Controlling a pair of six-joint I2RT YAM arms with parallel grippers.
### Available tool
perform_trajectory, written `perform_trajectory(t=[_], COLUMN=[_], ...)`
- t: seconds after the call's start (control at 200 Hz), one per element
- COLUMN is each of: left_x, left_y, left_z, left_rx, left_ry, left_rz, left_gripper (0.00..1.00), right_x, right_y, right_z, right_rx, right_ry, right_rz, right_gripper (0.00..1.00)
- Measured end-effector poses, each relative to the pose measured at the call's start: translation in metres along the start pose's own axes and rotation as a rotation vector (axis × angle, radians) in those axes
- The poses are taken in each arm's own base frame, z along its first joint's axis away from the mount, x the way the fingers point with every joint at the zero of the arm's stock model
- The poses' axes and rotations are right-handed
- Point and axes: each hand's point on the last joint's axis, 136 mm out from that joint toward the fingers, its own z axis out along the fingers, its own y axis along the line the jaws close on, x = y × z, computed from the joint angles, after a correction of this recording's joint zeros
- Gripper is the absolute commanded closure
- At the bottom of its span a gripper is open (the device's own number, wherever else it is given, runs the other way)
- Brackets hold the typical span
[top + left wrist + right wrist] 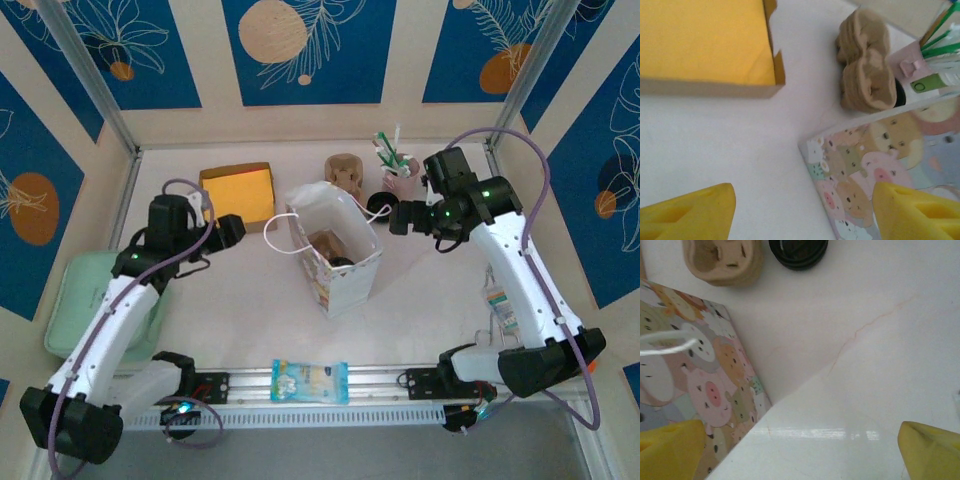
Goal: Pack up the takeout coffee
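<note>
Your takeout coffee (927,83) sits just behind the cartoon paper bag (875,165), green band toward the black lid (797,251), tilt unclear, with the pulp cup carrier (862,65) and pink utensil cup (910,64) alongside; left hand (802,200) is part open and right hand (800,440) wide open, both empty.

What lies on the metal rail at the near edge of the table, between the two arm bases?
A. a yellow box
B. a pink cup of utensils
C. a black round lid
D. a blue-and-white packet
D: the overhead view shows a blue-and-white packet lying flat on the rail, midway along it.
</note>
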Motion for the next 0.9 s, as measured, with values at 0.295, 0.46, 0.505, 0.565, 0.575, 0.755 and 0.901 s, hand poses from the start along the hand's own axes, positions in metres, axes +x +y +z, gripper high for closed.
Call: perform_trajectory(t=[0.295,0.46,0.505,0.565,0.575,0.755,0.901], left_x=[0.044,0.066,0.071,0.077,0.078,0.071,0.056], left_y=[0.002,-0.019,-0.022,-0.027,-0.028,-0.041,-0.052], left_z=[0.046,0.074,0.080,0.088,0.090,0.105,0.110], left_rx=[0.069,0.108,0.113,0.117,0.116,0.130,0.151], left_ry=[0.125,0.202,0.220,0.243,0.247,0.245,0.220], left_rz=[-0.096,-0.062,-0.055,-0.047,-0.046,-0.029,-0.022], left_gripper=[0.30,0.30,0.30,0.31,0.31,0.31,0.32], right_x=[0.028,0.040,0.042,0.044,0.044,0.052,0.058], right_y=[-0.001,0.012,0.016,0.022,0.023,0.040,0.047], right_z=[0.028,0.040,0.042,0.043,0.043,0.052,0.069], right_rx=[-0.016,-0.036,-0.043,-0.054,-0.057,-0.082,-0.072], right_ry=[0.072,0.105,0.107,0.106,0.105,0.112,0.148], right_rz=[0.012,-0.015,-0.023,-0.034,-0.035,-0.052,-0.049], right_gripper=[0.01,0.01,0.01,0.01,0.01,0.01,0.01])
